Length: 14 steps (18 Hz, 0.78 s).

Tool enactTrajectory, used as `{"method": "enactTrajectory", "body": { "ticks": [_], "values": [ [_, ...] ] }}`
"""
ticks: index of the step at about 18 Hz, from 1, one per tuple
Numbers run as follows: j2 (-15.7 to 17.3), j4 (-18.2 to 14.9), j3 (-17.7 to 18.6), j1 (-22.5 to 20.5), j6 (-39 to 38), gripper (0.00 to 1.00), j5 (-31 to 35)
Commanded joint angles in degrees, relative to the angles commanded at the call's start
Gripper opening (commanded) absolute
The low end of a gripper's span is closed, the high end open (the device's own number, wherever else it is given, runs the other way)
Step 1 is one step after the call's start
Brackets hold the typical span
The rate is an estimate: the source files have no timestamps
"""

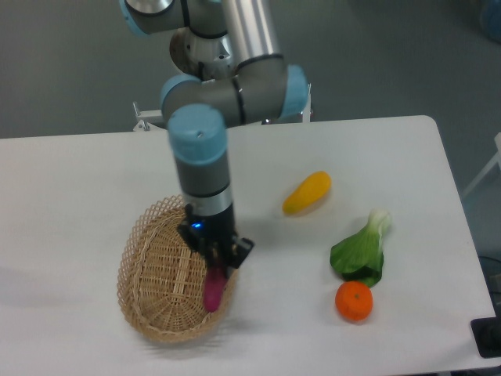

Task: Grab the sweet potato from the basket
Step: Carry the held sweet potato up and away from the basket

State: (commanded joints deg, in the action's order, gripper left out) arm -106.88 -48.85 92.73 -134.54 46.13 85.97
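Fixed camera, 1 view: the gripper (215, 262) points down at a slight tilt with its fingers closed on the top of the sweet potato (212, 288) — it hangs upright, low over the right side of the basket (153, 270), apparently clearing the rim.

Quick count: 1 wicker basket (160, 274), 1 purple sweet potato (213, 288), 1 yellow squash-type veg (307, 193), 1 bok choy (361, 250), 1 orange (354, 301). Plus 1 robot arm (202, 149) w/ 1 gripper (215, 252), all on 1 white table (86, 180).
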Motion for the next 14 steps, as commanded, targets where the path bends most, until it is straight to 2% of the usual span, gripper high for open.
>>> {"method": "enactTrajectory", "body": {
  "ticks": [5,7,9,14],
  "values": [
    [2.8,-13.1,-4.7,-8.3,10.4,0.16,-3.2],
    [3.6,-17.0,-5.6,-11.6,15.7,0.16,-3.6],
    [3.7,-18.5,-5.8,-14.5,21.1,0.16,-3.7],
    [3.7,-18.8,-5.5,-20.9,32.3,0.16,-3.6]
  ]
}}
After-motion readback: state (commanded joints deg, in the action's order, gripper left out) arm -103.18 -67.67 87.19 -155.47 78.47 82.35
